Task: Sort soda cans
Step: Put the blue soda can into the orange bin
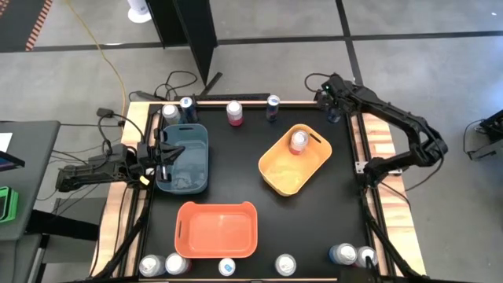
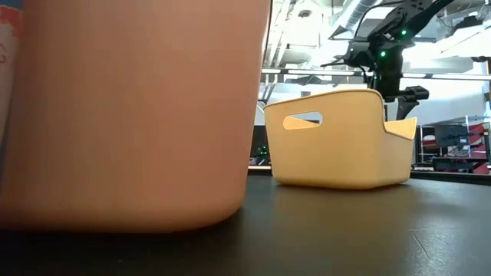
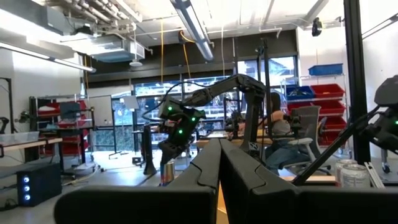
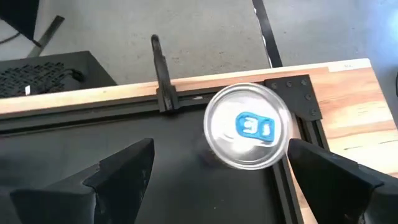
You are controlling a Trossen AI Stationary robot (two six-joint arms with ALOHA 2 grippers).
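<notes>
Over the table's far right corner we see the right gripper [image 1: 333, 108] poised above a can with a blue tab [image 4: 247, 126], its fingers [image 4: 121, 171] spread wide on either side of the silver top and touching nothing. That can stands upright right against the corner bracket of the table [image 1: 236, 169].

Along the left edge, the left gripper [image 1: 163, 152] hangs over the rim of the blue bin [image 1: 184, 159], its fingers [image 3: 205, 174] pressed together and holding nothing.

We count three bins: the blue one by the left edge, a yellow bin [image 1: 295, 159] set askew toward the right, and an orange bin [image 1: 217, 229] near the near edge.

Of the soda cans we can pick out eleven besides the corner one. Four stand along the far edge: two [image 1: 170, 112] at the far left corner, a pink one [image 1: 234, 113] and a dark one [image 1: 273, 106]. One [image 1: 299, 141] sits inside the yellow bin. The blue bin is empty. Six line the near edge: two [image 1: 150, 266] at the left corner, one [image 1: 226, 268] below the orange bin, one [image 1: 285, 265] further right, and two [image 1: 343, 255] by the right corner.
</notes>
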